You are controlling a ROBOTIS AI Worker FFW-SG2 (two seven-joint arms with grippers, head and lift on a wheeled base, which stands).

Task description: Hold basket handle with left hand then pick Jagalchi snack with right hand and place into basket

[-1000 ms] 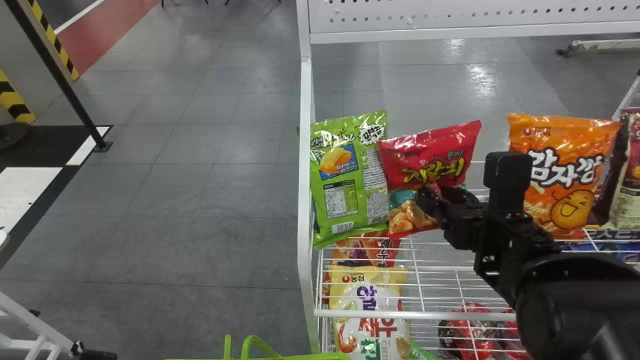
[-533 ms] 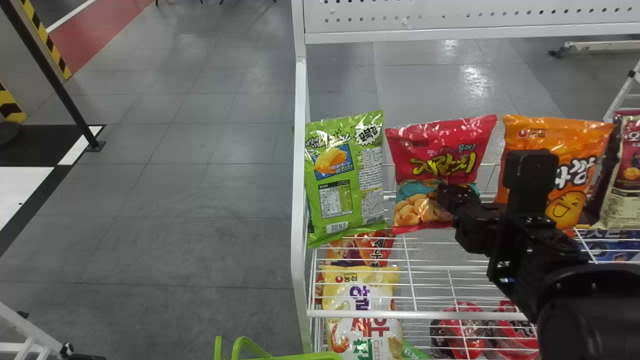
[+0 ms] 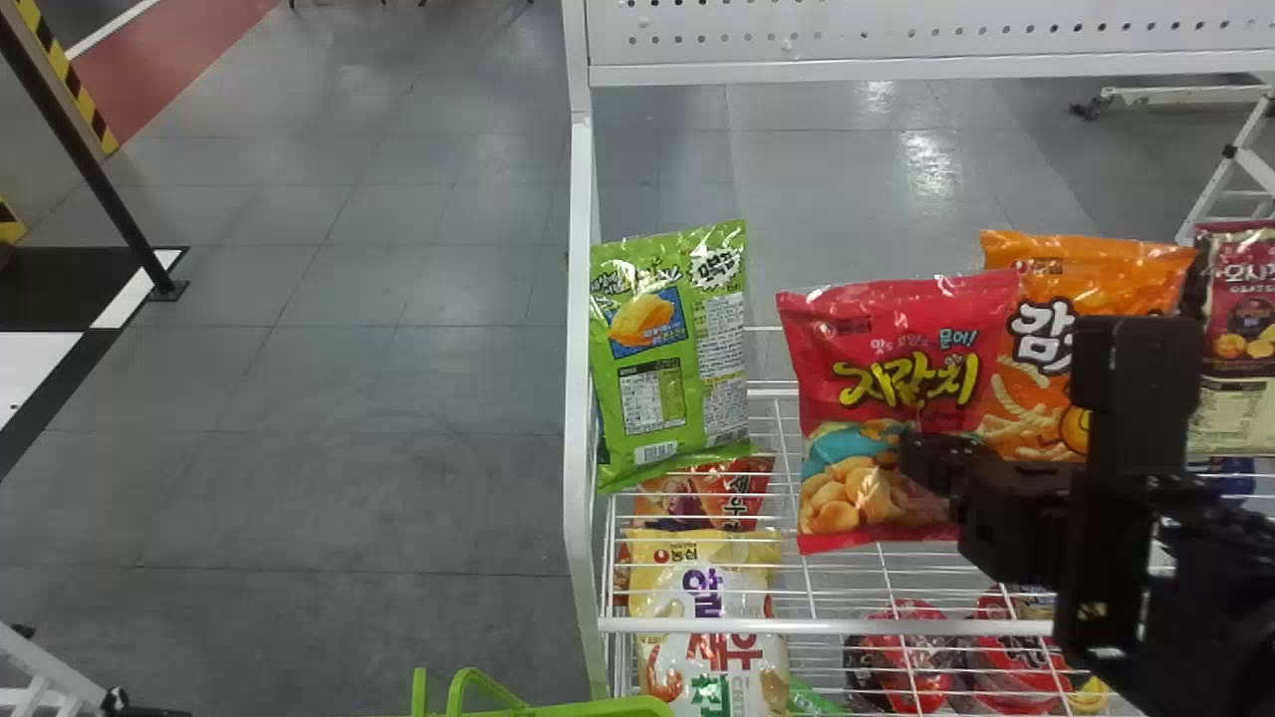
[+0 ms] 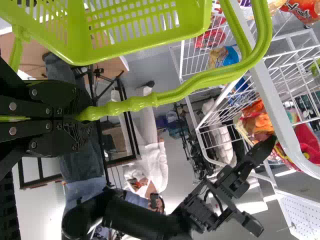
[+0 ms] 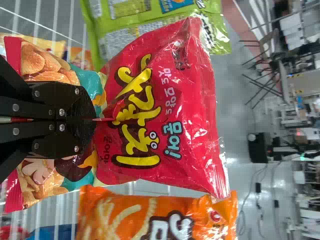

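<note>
Red glossy film, crimped flat at its ends and puffed out between, makes up the Jagalchi snack point(image 3: 887, 339). The right pincer point(image 3: 921, 460) is closed on it, its two flat black fingers pressed together over a pinched fold low on the front, and creases run out from the grip. The snack hangs almost upright, well above the basket, on the near side of the orange bag point(image 3: 1106, 255), whose left part it overlaps.

To its left, with a gap between, leans the green bag point(image 3: 662, 339), shiny and softly wrinkled. At the right stands the maroon bag point(image 3: 1238, 344), also in crinkled film.

The rack point(image 3: 817, 625) is white metal: thin parallel wires, a smooth front rail and a plain flat post at its left. Seen through and below the wires, its lower part holds a yellow bag point(image 3: 652, 550) and red round packs point(image 3: 911, 662) further right.

Lime-green plastic forms the basket point(image 4: 150, 44), at the near edge, with slotted walls and a thick rounded rim. Its handle point(image 4: 200, 82) is a curving rod, smooth at the bend and ridged into knobs further along. The left pincer point(image 4: 80, 116) is shut firmly around that knobbly stretch.
</note>
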